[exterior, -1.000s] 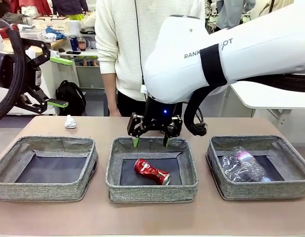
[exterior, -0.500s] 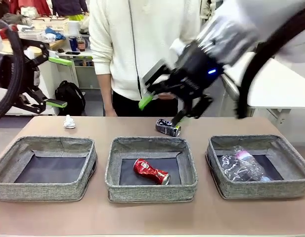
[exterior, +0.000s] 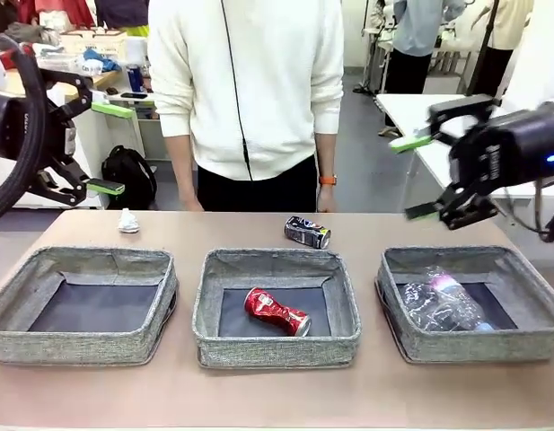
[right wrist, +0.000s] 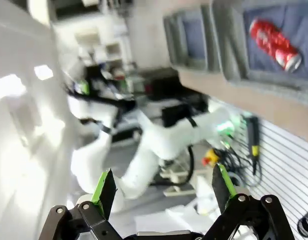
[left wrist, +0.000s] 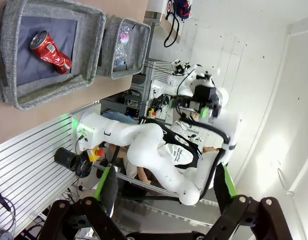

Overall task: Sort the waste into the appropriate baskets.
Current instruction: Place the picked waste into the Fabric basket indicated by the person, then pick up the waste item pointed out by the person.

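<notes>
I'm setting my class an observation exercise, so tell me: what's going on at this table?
Two robot arms are sorting waste into baskets, with a person standing across the table. The red can lies in the middle basket, the bottle and bag in the right basket. The dark can and the tissue lie on the table behind the baskets, unsorted. The left gripper and right gripper hang open, raised, holding nothing.
</notes>
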Robot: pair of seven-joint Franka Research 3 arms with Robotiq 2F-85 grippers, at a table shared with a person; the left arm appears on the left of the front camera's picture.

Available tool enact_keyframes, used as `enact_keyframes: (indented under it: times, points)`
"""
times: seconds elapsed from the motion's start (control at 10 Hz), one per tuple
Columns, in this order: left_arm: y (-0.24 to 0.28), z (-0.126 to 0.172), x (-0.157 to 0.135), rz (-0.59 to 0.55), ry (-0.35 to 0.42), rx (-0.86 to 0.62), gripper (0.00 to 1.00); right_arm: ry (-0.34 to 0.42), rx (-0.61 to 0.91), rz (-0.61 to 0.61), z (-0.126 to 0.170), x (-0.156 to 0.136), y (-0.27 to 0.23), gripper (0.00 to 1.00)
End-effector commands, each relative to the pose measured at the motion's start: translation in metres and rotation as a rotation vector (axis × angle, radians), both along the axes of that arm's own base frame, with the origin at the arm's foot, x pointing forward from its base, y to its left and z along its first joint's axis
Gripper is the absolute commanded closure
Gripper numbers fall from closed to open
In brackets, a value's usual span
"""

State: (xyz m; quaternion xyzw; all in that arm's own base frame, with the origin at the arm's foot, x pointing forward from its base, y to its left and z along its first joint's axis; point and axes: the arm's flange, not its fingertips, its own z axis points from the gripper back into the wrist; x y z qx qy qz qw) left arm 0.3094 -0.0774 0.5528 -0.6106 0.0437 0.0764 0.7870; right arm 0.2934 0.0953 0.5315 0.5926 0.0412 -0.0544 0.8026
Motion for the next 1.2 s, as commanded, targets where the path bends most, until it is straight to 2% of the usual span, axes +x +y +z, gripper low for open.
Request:
enact_keyframes:
  times: [0.0, 0.1, 0.2, 1.1]
  points:
    - [-0.002, 0.003, 0.0, 0.004, 0.009, -0.024, 0.0, -0.038, 0.091, -0.078, -0.048, -0.018, -0.011, 0.0]
    - [-0.002, 0.003, 0.0, 0.004, 0.009, -0.024, 0.0, -0.137, 0.115, -0.067, -0.054, -0.018, -0.011, 0.0]
    - [-0.002, 0.003, 0.0, 0.004, 0.009, -0.024, 0.0, 0.004, 0.045, -0.062, -0.008, 0.013, -0.021, 0.0]
    - [-0.002, 0.003, 0.0, 0.004, 0.009, -0.024, 0.0, 0.004, 0.045, -0.062, -0.008, 0.013, -0.021, 0.0]
